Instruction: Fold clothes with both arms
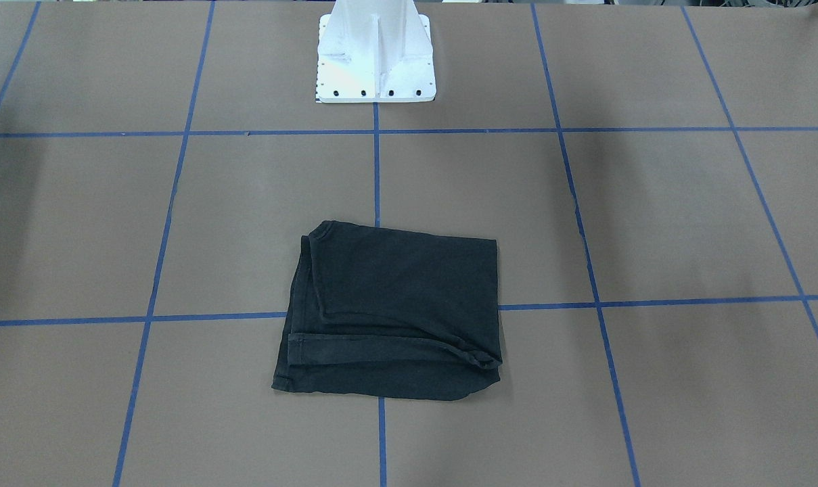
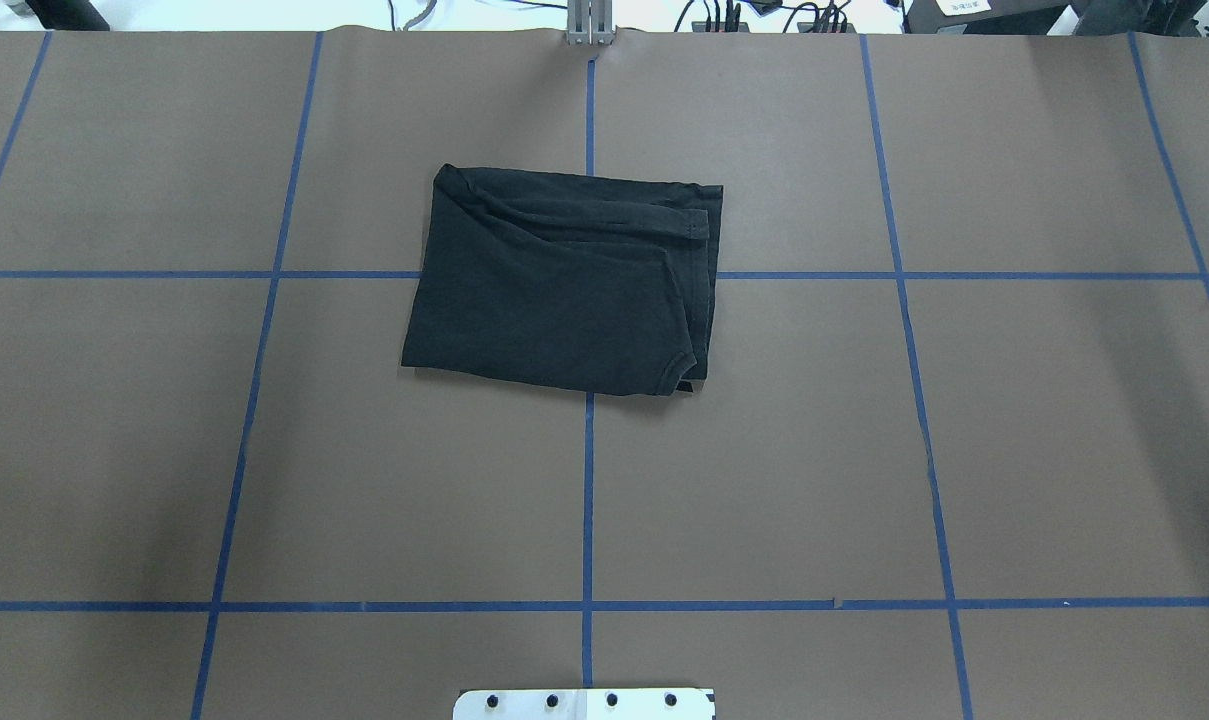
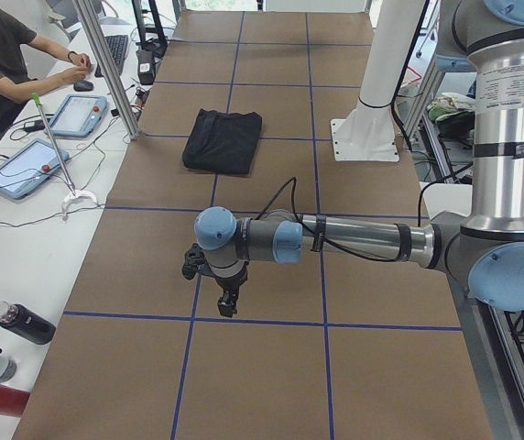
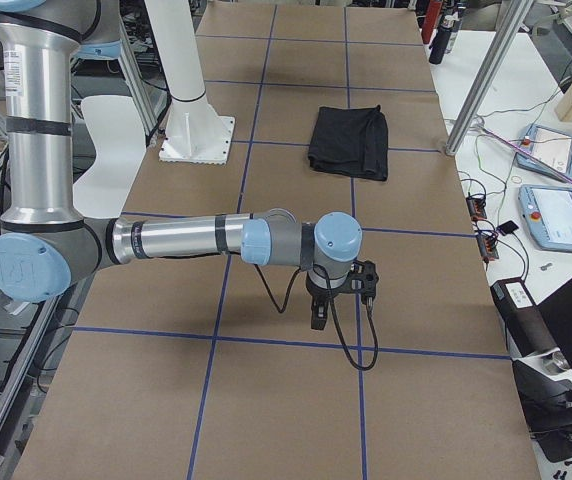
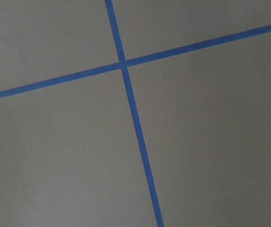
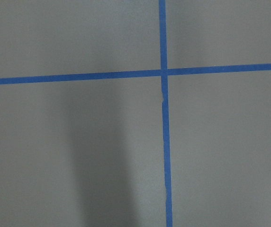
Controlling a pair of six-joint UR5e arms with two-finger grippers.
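**Shirt lies folded, both arms stand off**

The black T-shirt (image 2: pixel 559 290) lies as a compact, layered rectangle on the brown-papered table (image 2: pixel 1014 450). In the overhead view it is at 12 o'clock from the white pedestal base (image 2: pixel 584 704), across the crossing of two blue tape lines. Its plain side is up and no logo shows. The collar curve sits at its 5 o'clock corner, and a hemmed sleeve edge runs along the 12 o'clock side.

Neither arm touches it. The left gripper (image 3: pixel 228 301) hangs some way above the paper, well apart from the shirt, at 6 o'clock of it in the left-end view. The right gripper (image 4: pixel 321 312) hangs likewise at 6 o'clock of the shirt in the right-end view. Each shows only from the table's end, and each wrist camera sees nothing but paper and a tape crossing (image 5: pixel 122 64), so I cannot tell whether the fingers are parted or closed. They carry no cloth.

By my judgement the folding is done or all but done — the layers are stacked, if a little skewed at the 3 o'clock edge. If another halving is wanted, both grippers must travel in to the shirt's ends and pinch every layer together.
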